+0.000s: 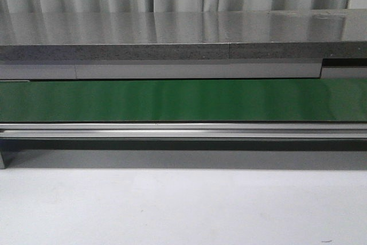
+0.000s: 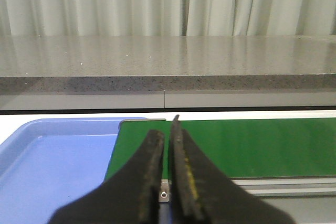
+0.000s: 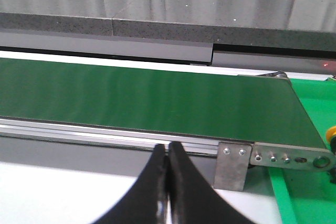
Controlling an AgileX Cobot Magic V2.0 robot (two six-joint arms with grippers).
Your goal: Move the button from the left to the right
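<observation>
Front view showed only the green belt (image 1: 183, 100) above the white table (image 1: 183, 210). Left hand (image 2: 168, 135) pressed together, nothing in it, near blue tray (image 2: 47, 166). Right hand (image 3: 167, 153) likewise. Button (image 3: 332, 136): yellow bit at frame edge, in green tray (image 3: 302, 192).

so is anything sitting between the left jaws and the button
The button cannot be placed: the only hint is a yellow-orange sliver at the right wrist view's edge, by the green tray. Nothing visible lies on the green belt or the seen part of the blue tray by the left gripper.
</observation>
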